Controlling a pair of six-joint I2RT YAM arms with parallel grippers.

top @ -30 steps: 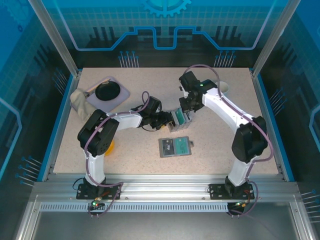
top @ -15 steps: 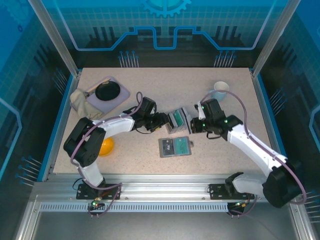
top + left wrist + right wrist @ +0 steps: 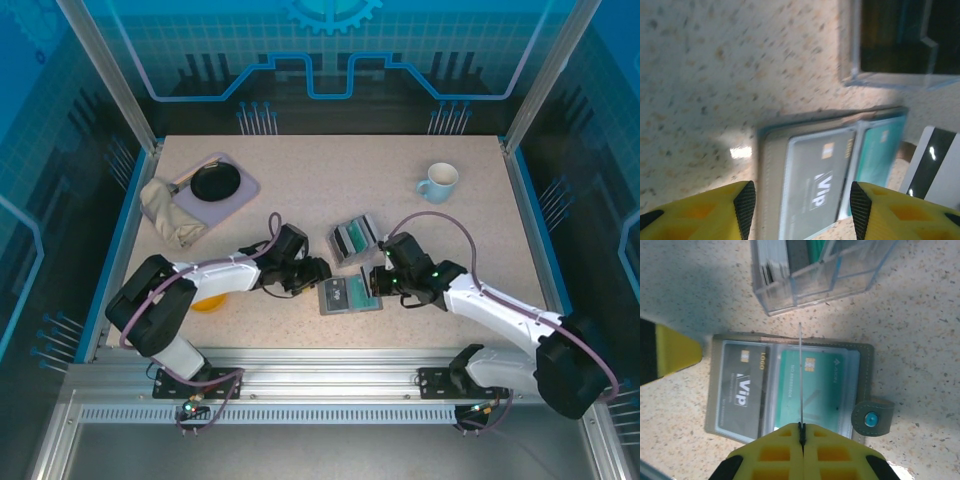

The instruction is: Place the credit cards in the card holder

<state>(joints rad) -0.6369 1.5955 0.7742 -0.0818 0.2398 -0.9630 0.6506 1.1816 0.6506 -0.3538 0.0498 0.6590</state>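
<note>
The card holder [image 3: 350, 295] lies open and flat on the table, a dark "VIP" card [image 3: 740, 390] in its left half and a teal card [image 3: 825, 385] in its right. My right gripper [image 3: 801, 429] is shut on a thin credit card [image 3: 800, 375], held edge-on straight above the holder's right half. From the left wrist this card [image 3: 930, 165] shows a white back with a black stripe. My left gripper [image 3: 800, 205] is open just above the holder's [image 3: 815, 170] left part, holding nothing. More cards stand in the clear slotted box [image 3: 353, 238].
The clear box [image 3: 815, 270] sits just behind the holder. A light blue mug [image 3: 438, 182] stands at the back right. A tray with a black pan [image 3: 215, 185] and a cloth [image 3: 165, 212] is at the back left. A yellow object [image 3: 208, 301] lies under the left arm.
The right gripper has carried the card from the clear box down over the open holder. The left gripper moved from beside the box to the holder's left side and opened slightly.
</note>
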